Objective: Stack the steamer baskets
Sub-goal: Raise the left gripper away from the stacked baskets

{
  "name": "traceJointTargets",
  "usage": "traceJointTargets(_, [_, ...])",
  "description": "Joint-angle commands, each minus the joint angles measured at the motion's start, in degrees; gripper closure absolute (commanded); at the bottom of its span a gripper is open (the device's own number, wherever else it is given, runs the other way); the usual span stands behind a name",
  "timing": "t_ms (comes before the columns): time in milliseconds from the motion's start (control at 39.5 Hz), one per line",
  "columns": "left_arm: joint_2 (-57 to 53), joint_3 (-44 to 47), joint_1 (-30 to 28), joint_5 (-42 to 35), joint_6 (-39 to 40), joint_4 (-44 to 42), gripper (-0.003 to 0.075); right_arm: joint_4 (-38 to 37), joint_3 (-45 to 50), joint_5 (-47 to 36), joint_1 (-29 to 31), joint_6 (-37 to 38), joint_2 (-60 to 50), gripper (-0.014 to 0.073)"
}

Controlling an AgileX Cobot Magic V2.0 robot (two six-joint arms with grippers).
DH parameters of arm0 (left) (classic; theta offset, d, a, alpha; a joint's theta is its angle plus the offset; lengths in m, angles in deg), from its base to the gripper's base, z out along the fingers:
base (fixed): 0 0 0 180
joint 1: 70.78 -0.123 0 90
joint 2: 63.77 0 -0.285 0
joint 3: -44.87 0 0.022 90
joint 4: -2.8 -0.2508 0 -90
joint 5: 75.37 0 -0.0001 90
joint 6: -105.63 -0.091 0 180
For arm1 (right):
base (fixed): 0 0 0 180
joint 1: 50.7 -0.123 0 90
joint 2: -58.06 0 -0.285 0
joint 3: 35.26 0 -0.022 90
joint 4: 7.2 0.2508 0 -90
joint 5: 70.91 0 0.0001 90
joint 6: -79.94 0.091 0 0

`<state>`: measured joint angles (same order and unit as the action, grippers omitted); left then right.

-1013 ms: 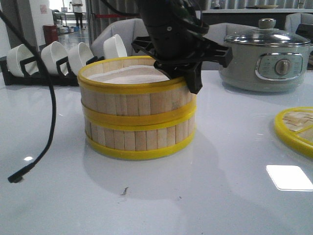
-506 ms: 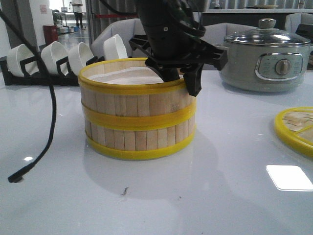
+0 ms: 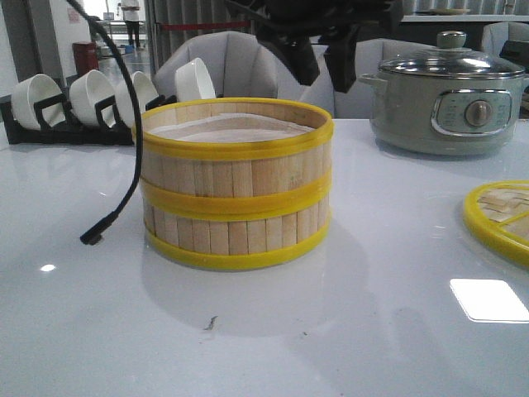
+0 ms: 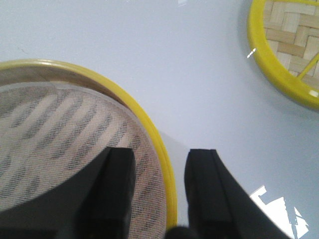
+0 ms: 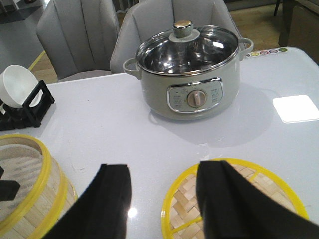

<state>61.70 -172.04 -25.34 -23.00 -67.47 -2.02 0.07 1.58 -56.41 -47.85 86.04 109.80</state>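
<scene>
Two round steamer baskets of pale bamboo slats with yellow bands, upper basket (image 3: 235, 147) seated squarely on lower basket (image 3: 238, 234), mid-table on the glossy white table (image 3: 347, 331). One flat woven-bamboo lid with yellow rim (image 3: 499, 220) to the right; one grey electric pot with glass lid (image 3: 450, 93) behind; four white bowls (image 3: 92, 93) racked at the back left. Left gripper (image 4: 158, 164) spread, empty, above the upper rim; half a second ago it sat low at that rim, now it is lifted clear above. Right gripper (image 5: 162, 186) spread, empty, above the lid.
</scene>
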Motion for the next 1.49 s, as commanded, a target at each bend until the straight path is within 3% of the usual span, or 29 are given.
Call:
traceJointTargets(0, [-5.6, -3.23, -0.7, -1.65, 0.23, -0.44, 0.0573, -0.15, -2.18, -5.02, -0.09, -0.1, -0.03, 0.0171])
traceJointTargets(51, [-7.27, -3.23, -1.7, -2.55, 0.23, -0.33, 0.065, -0.15, -2.18, -5.02, -0.09, -0.1, -0.03, 0.0171])
traceJointTargets(101, [-9.12, -3.23, -2.87, -3.3, 0.36, -0.33, 0.0621, -0.15, -2.18, -4.98, -0.09, -0.1, -0.03, 0.0171])
traceJointTargets(278, [-17.42, -3.23, -9.12, -6.13, 1.2, -0.44, 0.0633, -0.15, -2.18, -4.63, -0.09, -0.1, -0.03, 0.0171])
traceJointTargets(506, [-28.34, -1.43, -22.07, -6.11, 2.14, -0.74, 0.0633, -0.15, -2.18, -3.57, -0.09, -0.1, -0.03, 0.0171])
traceJointTargets(684, [-38.37, 9.33, -34.05, -11.36, 6.26, -1.78, 0.0633, -0.15, -2.18, -2.15, -0.09, -0.1, -0.03, 0.0171])
traceJointTargets(835, [-47.09, 22.06, -40.65, -14.77, 6.26, -1.78, 0.0634, -0.15, -2.18, -2.0, -0.09, -0.1, -0.03, 0.0171])
traceJointTargets(1266, [-70.78, 64.24, -41.17, -29.25, 6.26, -1.54, 0.0636, -0.15, -2.18, -0.6, -1.6, -0.1, -0.03, 0.0171])
traceJointTargets(1468, [-77.63, 77.96, -38.66, -34.23, 6.26, -1.11, 0.0636, -0.15, -2.18, 3.02, -2.35, -0.2, -0.03, 0.0171])
